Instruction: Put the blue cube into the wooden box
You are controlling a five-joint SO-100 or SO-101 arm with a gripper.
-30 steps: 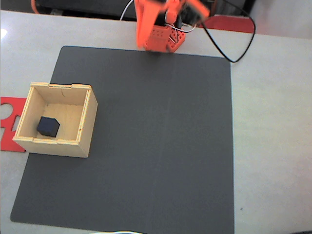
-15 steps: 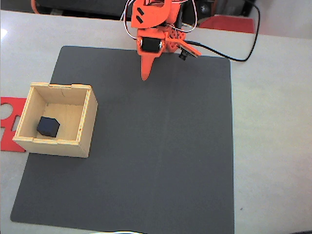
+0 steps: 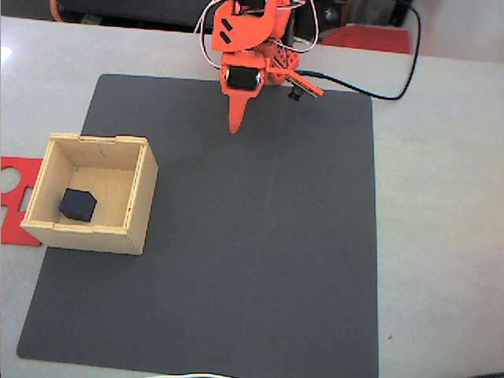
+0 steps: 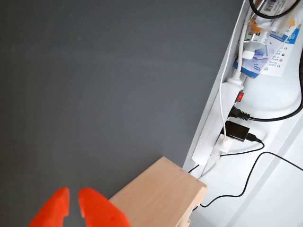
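Observation:
In the fixed view the wooden box (image 3: 140,197) stands open-topped on the left edge of the dark mat. The blue cube (image 3: 78,204) lies inside it, on the floor near the front left corner. My orange gripper (image 3: 235,124) hangs over the mat's far edge, well right of the box, its fingers together in one point and holding nothing. In the wrist view the orange fingertips (image 4: 97,210) show at the bottom left with a thin slit between them. A plywood corner (image 4: 161,198), apparently the box's outer wall, sits beside them.
A flat red plate (image 3: 14,197) pokes out from behind the box on the left. A black cable (image 3: 394,79) loops across the table beside the arm's base. In the wrist view a white power strip (image 4: 222,118) with plugs runs along the mat's edge.
The arm, a blurred folded shape at the back a second ago, has swung its gripper down over the mat's far edge. The cube and the box have not moved.

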